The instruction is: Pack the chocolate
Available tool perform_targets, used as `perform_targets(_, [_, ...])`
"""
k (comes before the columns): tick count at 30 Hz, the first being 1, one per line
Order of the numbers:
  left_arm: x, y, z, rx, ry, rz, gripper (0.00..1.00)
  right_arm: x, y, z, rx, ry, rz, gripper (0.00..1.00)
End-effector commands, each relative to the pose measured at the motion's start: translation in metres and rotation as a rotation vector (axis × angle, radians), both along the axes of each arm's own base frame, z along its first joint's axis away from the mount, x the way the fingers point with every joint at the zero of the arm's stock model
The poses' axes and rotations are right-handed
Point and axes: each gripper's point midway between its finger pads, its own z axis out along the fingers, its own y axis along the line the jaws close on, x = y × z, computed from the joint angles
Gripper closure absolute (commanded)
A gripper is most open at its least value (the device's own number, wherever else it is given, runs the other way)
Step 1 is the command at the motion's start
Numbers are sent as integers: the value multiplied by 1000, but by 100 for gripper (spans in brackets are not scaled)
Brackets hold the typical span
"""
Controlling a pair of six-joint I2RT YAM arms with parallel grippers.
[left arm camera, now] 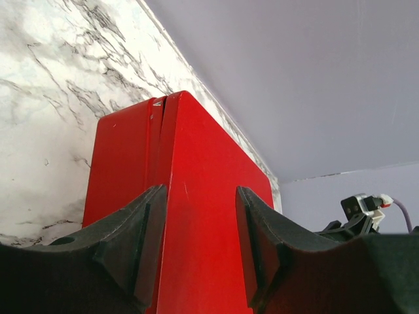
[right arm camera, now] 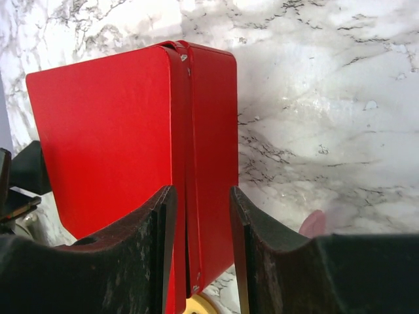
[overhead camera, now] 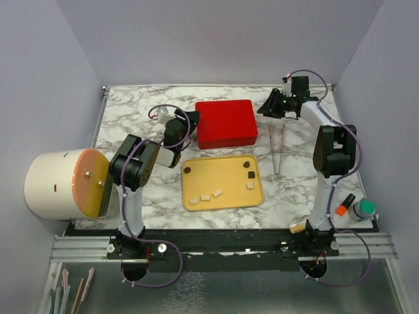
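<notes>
Black moulded fingers (left arm camera: 144,235) fill the bottom of the left wrist view. The left end effector (left arm camera: 200,196) has its jaws apart and clamped on nothing, and it frames the lid seam of the red box (left arm camera: 203,150). The right end effector (right arm camera: 201,196) is in the same condition: jaws apart, empty, aimed at the opposite short side of the box. In the top view the box sits closed at upper centre of the marble-patterned table (overhead camera: 131,111), with its long axis running left to right. The left end effector is at the box's left edge, and contact cannot be confirmed. The right end effector stands near the right edge with a gap between. The chocolate (overhead camera: 249,174) is not in the box. 3 dark, blocky pieces lie on the yellow tray (overhead camera: 222,180) just below the box, 2 at the tray's upper right and 1 at its upper left. 4 pale pieces (overhead camera: 205,197) lie lower on the tray. From both end effectors the chocolate lies toward the bottom of the frame, and the left one is nearer to the upper-left piece. The lid probably has to be opened before any piece is packed. The box looks smooth, glossy and rigid with rounded corners. The tray is matte, with a raised rim. A slim 2-pronged tool (overhead camera: 275,150) lies right of the tray, long axis top to bottom.
</notes>
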Motion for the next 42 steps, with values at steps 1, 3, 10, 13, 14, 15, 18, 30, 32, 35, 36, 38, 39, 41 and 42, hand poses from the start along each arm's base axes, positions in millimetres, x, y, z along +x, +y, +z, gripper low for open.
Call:
perform_targets(1, [-2, -11, 5, -4, -24, -33, 48, -3, -3, 28, -66, -78, -8, 58])
perform_targets(3, [-1, -11, 7, -6, -28, -32, 48, -5, -1, 33, -92, -89, -8, 58])
perform_targets(10, [-2, -11, 12, -6, -37, -36, 48, -13, 3, 41, -177, -85, -8, 59])
perform_targets(13, [-3, -10, 14, -3, -40, -35, 48, -19, 6, 34, -165, -54, -3, 58])
perform_targets(14, [-3, -10, 15, -3, -42, -36, 48, -22, 7, 32, -160, -46, 1, 58])
perform_targets(15, [-3, -10, 15, -2, -41, -37, 48, -25, 9, 30, -152, -37, 11, 58])
perform_targets(18, [-3, -11, 16, -1, -44, -44, 48, -31, 9, 25, -154, -29, 12, 55])
perform_targets(30, [-7, -10, 12, 4, -37, -48, 48, -46, 18, 5, -100, 18, 52, 43])
perform_targets(32, [-7, -10, 11, 4, -37, -50, 48, -49, 21, 3, -83, 23, 60, 43])
perform_targets(35, [-6, -12, 11, 0, -36, -59, 48, -52, 24, -2, -68, 38, 66, 43])
perform_targets(36, [-6, -13, 11, -2, -36, -61, 48, -53, 25, -4, -63, 43, 68, 43])
perform_targets(38, [-6, -13, 10, -5, -33, -63, 48, -55, 28, -7, -54, 50, 73, 42])
perform_targets(39, [-6, -13, 8, -5, -31, -64, 48, -56, 30, -9, -49, 53, 75, 43])
perform_targets(41, [-7, -14, 7, -5, -28, -66, 48, -57, 33, -12, -44, 62, 82, 42])
perform_targets(42, [-7, -14, 7, -5, -27, -68, 48, -58, 34, -14, -44, 66, 82, 43])
